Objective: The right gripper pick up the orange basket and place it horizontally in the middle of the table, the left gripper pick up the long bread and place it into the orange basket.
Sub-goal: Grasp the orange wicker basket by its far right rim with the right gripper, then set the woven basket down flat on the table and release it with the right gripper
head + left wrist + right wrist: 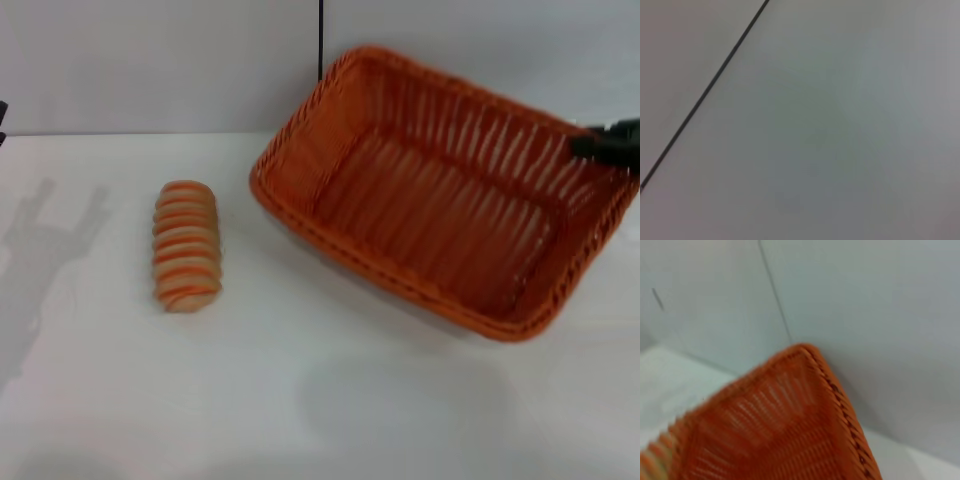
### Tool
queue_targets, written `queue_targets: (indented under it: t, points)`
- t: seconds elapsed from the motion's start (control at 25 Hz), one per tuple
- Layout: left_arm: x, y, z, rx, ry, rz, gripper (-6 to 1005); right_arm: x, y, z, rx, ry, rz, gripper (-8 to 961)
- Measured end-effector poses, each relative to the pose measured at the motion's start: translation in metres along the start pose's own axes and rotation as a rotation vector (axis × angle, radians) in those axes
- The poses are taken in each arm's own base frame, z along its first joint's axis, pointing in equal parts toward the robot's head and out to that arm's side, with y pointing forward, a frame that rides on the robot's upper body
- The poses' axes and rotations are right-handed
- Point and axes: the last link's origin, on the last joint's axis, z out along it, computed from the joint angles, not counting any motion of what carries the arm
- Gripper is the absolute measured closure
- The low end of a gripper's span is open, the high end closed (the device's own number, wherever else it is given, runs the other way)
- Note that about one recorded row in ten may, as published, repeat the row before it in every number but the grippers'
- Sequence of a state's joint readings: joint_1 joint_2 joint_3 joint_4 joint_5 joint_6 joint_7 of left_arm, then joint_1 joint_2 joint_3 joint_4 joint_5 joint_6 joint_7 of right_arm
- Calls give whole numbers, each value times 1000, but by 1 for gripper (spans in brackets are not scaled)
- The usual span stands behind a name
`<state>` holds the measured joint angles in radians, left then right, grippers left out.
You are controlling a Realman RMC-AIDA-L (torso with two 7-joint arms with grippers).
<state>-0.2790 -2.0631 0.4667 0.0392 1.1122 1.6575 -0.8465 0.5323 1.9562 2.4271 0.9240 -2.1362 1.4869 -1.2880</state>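
Note:
The orange basket [440,215] hangs tilted over the right half of the white table [330,400], its far corner raised against the wall. My right gripper [608,142] shows as a dark tip clamped on the basket's right rim. The right wrist view looks along one corner of the orange basket [790,430] with the wall behind it. The long bread [185,246], tan with orange-brown stripes, lies on the table left of the basket, clear of it. Only a dark sliver of my left gripper [3,122] shows at the left edge, well away from the bread.
A grey-white wall with a thin dark vertical seam [321,40] stands behind the table. The left wrist view holds only that pale wall and a dark seam [705,95]. A shadow of the left arm [40,240] falls on the table's left side.

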Motion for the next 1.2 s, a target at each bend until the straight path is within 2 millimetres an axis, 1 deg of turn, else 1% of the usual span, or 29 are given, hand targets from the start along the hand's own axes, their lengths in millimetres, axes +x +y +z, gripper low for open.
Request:
queue_targets:
  t: [0.32, 0.56, 0.72, 0.96, 1.04, 1.2]
  points:
    - [0, 1, 1, -11, -8, -1, 153, -2, -1, -22, 20, -177, 50, 780]
    - [-1, 0, 3, -10, -13, 0, 155, -1, 3, -27, -3, -243, 35, 783]
    - [-2, -1, 4, -6, -18, 0, 155, -6, 8, -31, -36, -275, 21, 784]
    - [-2, 0, 6, -8, -22, 6, 154, -21, 19, -41, -116, -294, -53, 786]
    - [-3, 0, 5, -8, -23, 5, 154, -30, 23, -49, -132, -308, -95, 787]
    - [-4, 0, 3, -2, -25, -1, 154, -44, 28, -64, -171, -325, -170, 820]
